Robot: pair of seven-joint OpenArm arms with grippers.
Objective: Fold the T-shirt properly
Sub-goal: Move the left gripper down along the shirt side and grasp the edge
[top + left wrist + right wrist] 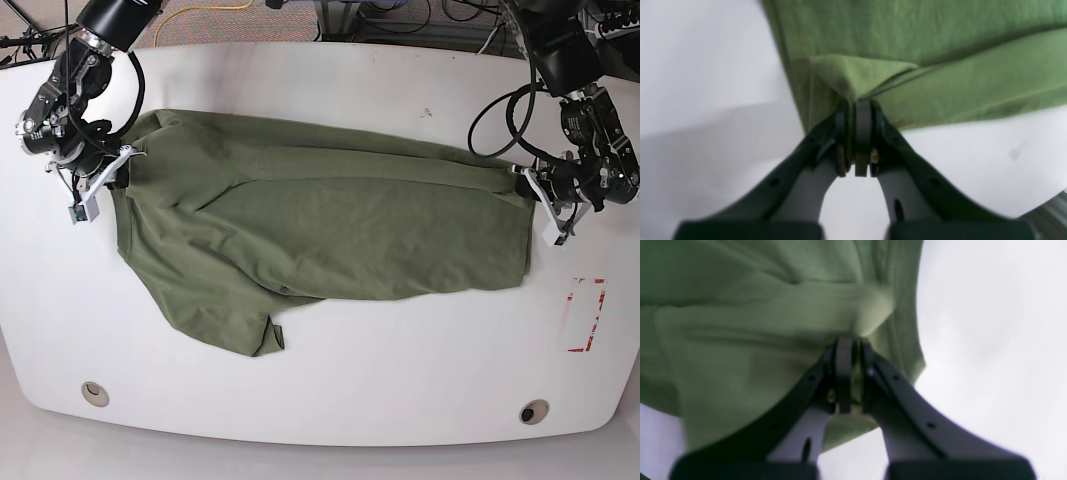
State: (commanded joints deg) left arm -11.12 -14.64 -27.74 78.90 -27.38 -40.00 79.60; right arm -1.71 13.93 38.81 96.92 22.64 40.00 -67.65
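Observation:
The olive-green T-shirt lies spread across the white table, its far long edge folded over toward the middle and one sleeve pointing to the near left. My left gripper is shut on a pinched corner of the T-shirt and stands at the garment's right end in the base view. My right gripper is shut on a bunched fold of the T-shirt, at the garment's left end in the base view.
A red-outlined marking sits on the table near its right edge. Two round holes lie near the front edge. Cables and floor clutter lie beyond the table's far edge.

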